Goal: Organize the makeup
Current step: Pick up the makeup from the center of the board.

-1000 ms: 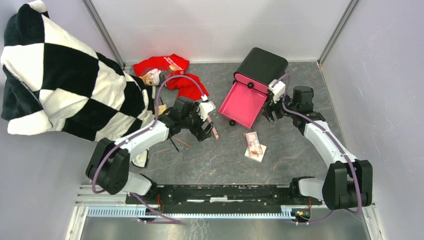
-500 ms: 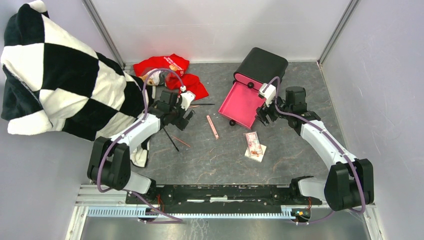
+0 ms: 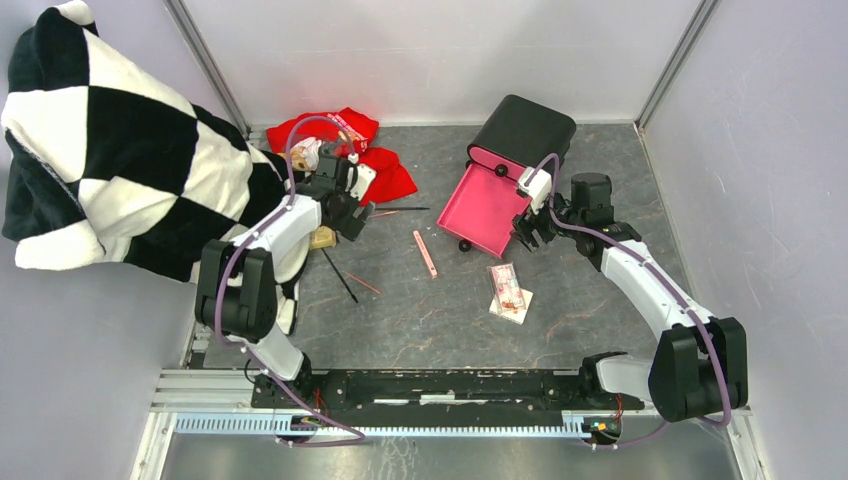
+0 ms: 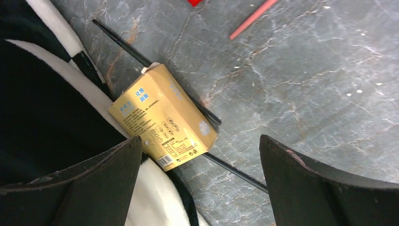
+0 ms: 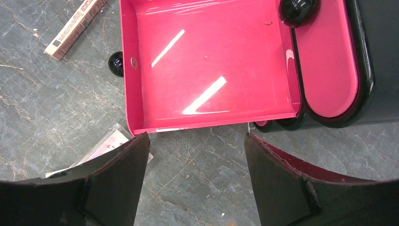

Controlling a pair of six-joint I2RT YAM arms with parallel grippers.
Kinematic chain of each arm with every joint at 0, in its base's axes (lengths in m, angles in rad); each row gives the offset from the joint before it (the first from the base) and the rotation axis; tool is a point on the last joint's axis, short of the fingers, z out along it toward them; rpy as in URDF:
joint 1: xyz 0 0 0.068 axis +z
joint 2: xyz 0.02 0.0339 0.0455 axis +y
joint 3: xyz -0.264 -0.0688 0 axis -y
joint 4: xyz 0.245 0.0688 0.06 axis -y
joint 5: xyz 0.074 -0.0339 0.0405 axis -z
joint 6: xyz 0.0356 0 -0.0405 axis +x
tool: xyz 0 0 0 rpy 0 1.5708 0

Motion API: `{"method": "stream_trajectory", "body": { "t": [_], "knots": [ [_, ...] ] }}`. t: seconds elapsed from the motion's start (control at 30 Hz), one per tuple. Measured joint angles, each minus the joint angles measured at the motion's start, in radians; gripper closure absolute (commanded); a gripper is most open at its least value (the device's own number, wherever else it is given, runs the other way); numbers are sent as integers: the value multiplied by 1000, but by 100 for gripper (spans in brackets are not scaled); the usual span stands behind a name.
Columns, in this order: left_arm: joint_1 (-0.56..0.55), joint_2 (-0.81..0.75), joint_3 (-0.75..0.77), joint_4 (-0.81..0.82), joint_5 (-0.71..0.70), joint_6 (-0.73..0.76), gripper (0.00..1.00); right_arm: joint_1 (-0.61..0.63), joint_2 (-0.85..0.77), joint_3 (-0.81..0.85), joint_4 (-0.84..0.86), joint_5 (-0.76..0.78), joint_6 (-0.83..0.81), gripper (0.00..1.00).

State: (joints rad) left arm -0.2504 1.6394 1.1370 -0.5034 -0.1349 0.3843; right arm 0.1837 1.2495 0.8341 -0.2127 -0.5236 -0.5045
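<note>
My left gripper (image 3: 352,210) is open and empty. It hovers over a gold carton (image 4: 162,122) that lies on a thin black pencil (image 4: 235,172) at the blanket's edge. The carton also shows in the top view (image 3: 322,238). A pink stick (image 3: 425,253) lies on the table between the arms. A brown pencil (image 3: 364,284) lies near the black one (image 3: 338,275). A red-patterned packet (image 3: 507,288) rests on a white card (image 3: 518,308). My right gripper (image 3: 527,230) is open and empty at the near edge of the open pink drawer (image 5: 211,61).
The black box (image 3: 522,130) stands at the back right with its pink drawer (image 3: 488,205) pulled out. A red cloth (image 3: 340,140) lies at the back left. A big black-and-white checked blanket (image 3: 120,150) covers the left side. Walls close in on both sides.
My left gripper has swung left and back, away from the pink stick, which now lies alone on the table. It is now over the gold carton. The right gripper shifted slightly left, then held.
</note>
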Motion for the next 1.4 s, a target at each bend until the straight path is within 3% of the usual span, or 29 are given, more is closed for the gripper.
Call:
{"method": "stream_trajectory", "body": {
  "t": [0.27,0.5,0.67,0.93,1.1,1.4],
  "knots": [
    [60,121,69,-39,12,0,2,0,0,0,-5,0,-10,20],
    [81,169,73,-37,97,4,18,0,0,0,-15,1,-18,20],
    [74,111,1,29,200,15,20,0,0,0,-15,1,-18,20],
    [21,-45,-155,69,294,36,7,0,0,0,-15,1,-18,20],
    [18,-96,-177,100,213,5,1,0,3,0,-16,1,-18,20],
    [19,-133,-182,117,83,-100,0,0,3,0,-16,5,-18,20]
  ]
}}
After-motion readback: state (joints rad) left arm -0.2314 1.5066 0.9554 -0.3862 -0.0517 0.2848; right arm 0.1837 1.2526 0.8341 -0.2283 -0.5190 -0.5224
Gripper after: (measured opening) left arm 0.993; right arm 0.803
